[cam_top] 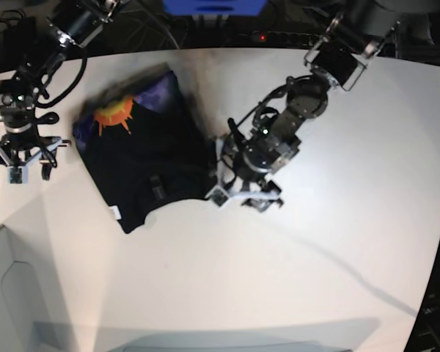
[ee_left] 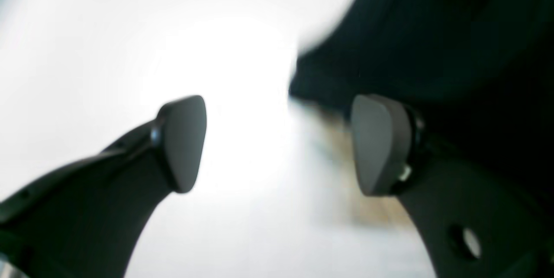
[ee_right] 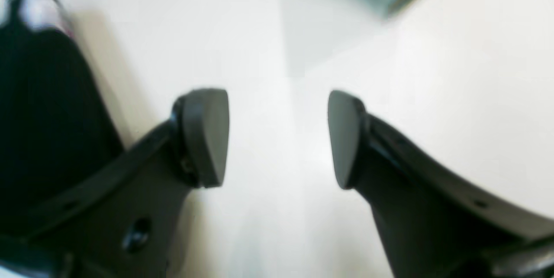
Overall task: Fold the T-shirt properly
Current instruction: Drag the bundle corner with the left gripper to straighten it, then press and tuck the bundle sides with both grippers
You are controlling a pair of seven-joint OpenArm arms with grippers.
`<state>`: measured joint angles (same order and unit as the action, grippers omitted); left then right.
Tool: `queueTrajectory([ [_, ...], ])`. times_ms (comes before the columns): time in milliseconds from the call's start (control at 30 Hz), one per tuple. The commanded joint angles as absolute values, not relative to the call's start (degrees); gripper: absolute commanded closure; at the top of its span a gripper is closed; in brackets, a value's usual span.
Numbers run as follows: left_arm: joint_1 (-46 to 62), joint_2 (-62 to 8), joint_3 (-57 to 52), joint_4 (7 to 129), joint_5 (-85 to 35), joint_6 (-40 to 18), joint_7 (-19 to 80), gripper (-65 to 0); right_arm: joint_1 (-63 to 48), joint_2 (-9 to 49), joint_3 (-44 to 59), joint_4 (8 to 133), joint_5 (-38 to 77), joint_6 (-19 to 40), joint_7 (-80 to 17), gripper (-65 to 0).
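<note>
Jaws apart on both sides: our left gripper point(ee_left: 277, 143) hangs empty at the black T-shirt's point(cam_top: 143, 158) edge, our right gripper point(ee_right: 277, 139) spread and empty over bare table point(cam_top: 330, 242), well clear. The shirt lies folded fairly flat left of mid-table, sun print up. We reckon a shallow pinch could catch one layer only and drag the shirt crooked.
</note>
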<state>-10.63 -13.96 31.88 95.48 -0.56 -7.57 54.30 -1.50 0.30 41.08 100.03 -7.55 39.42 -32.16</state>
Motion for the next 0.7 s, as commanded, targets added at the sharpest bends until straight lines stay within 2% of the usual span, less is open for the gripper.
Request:
queueTrajectory([
  [0,-9.4,-13.4,29.8,96.9,-0.8,-7.6,53.6,-49.8,-0.8,0.7,41.0,100.2,-6.5,40.0,-30.2,-36.9],
  [100,-1.7,-13.1,23.9,97.6,-2.3,-7.6,53.2,-49.8,-0.8,0.7,41.0,97.0,-6.5,40.0,-29.8,-36.9],
  [200,0.7,-13.1,21.9,97.4,-8.7,-7.6,53.5,-49.8,-1.2,0.4,40.9,95.5,-6.4,40.0,-29.8,-36.9],
  [400,-1.9,-12.0,22.3,89.7,-21.2,-7.6,52.9,-44.0,-5.7,-0.5,36.6,94.6,-6.1,40.0,-29.7,-36.9],
  [667,-9.3,-6.9,22.0,80.0,-21.8,-7.1,49.9,-43.2,-12.6,-3.6,35.0,100.3,-6.0,40.0,-29.7,-36.7],
])
